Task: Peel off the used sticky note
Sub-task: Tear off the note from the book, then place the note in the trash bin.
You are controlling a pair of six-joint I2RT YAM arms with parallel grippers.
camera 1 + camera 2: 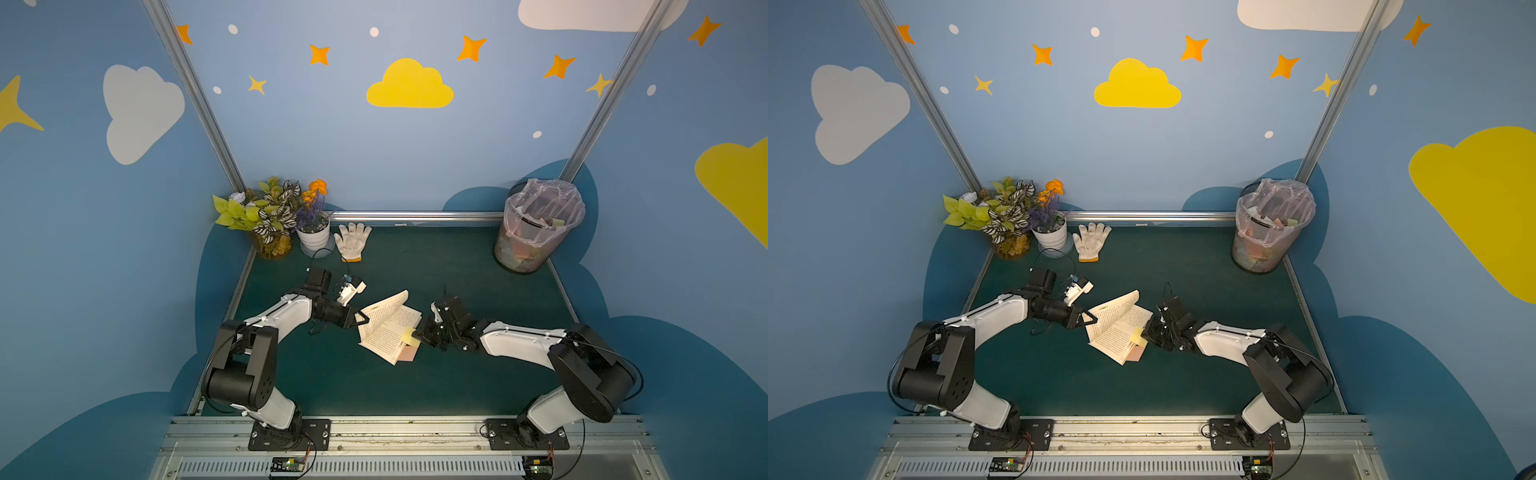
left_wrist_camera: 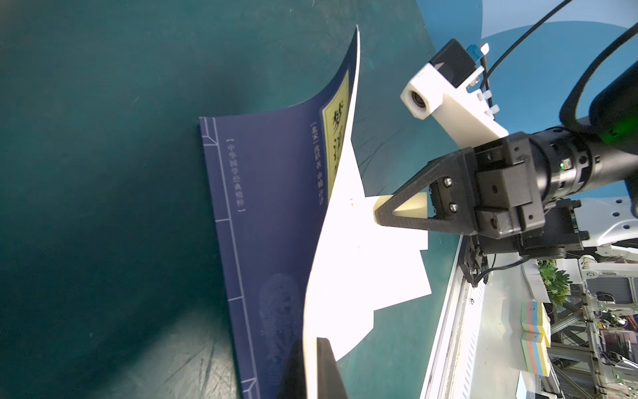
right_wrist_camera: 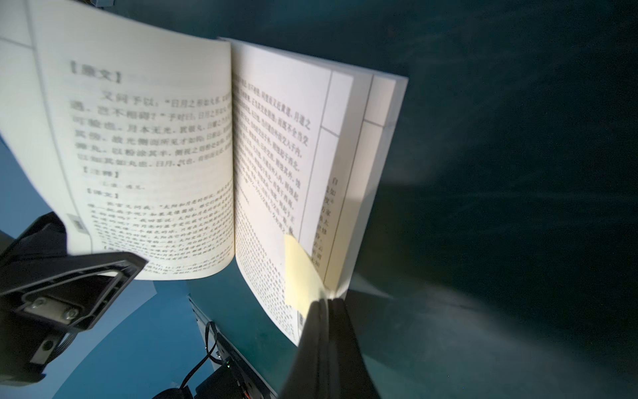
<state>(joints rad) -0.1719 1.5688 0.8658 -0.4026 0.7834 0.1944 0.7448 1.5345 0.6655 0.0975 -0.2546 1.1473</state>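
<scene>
An open book (image 1: 388, 328) (image 1: 1117, 328) lies mid-table on the green mat. My left gripper (image 1: 362, 319) (image 1: 1091, 320) (image 2: 312, 342) is shut on the book's blue cover (image 2: 269, 214) and left pages, holding them lifted. A pale yellow sticky note (image 1: 411, 336) (image 1: 1139, 337) (image 3: 299, 273) (image 2: 412, 207) is stuck at the near outer corner of the right page. My right gripper (image 1: 419, 332) (image 1: 1147, 332) (image 3: 326, 302) (image 2: 379, 214) is shut on the note's free edge. A pink sheet (image 1: 407, 354) pokes out from under the book.
A mesh bin (image 1: 538, 232) with a plastic liner stands at the back right. At the back left are a white glove (image 1: 352, 241), a white flower pot (image 1: 313, 237) and leafy plants (image 1: 266, 212). A coloured notepad stack (image 2: 535, 338) sits beyond the table's front rail.
</scene>
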